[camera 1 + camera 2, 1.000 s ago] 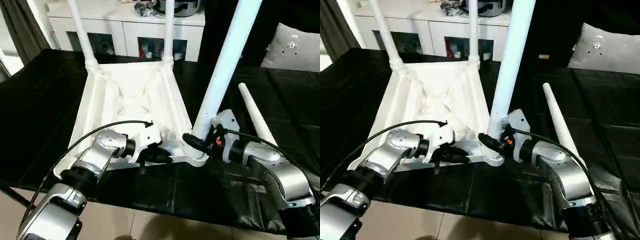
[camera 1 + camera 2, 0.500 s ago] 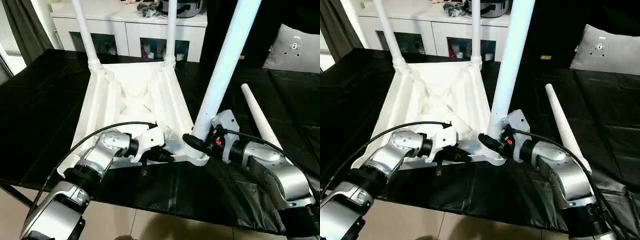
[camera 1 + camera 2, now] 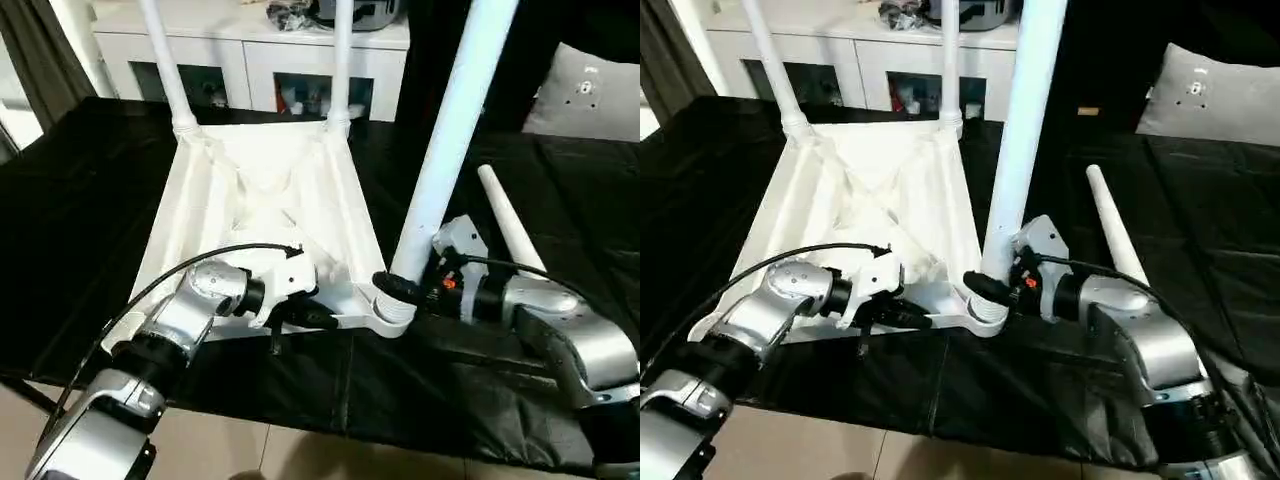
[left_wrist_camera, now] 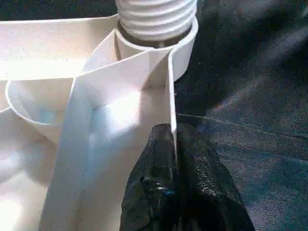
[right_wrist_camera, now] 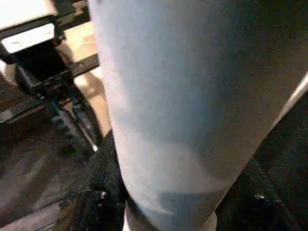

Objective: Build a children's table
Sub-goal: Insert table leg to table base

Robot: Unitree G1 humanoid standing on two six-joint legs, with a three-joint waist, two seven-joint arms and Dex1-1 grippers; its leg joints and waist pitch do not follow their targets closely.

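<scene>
Upturned table top (image 3: 265,215) on black cloth, two far legs seated. Third leg (image 3: 450,150) stands in near-right socket (image 3: 388,312), long axis near upright; right gripper (image 3: 392,284) clasps its base. Left gripper (image 4: 174,159) pinches near rim. Fourth leg (image 3: 510,232) lies right, nearer right arm.

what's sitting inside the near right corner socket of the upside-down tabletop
A white leg stands in the socket, threaded end showing at the rim; the right gripper clasps it. Its tip inside is hidden.

Silver forearms (image 3: 190,315), black cables, white wrist housings, 2 black-fingered grippers (image 3: 318,320).
</scene>
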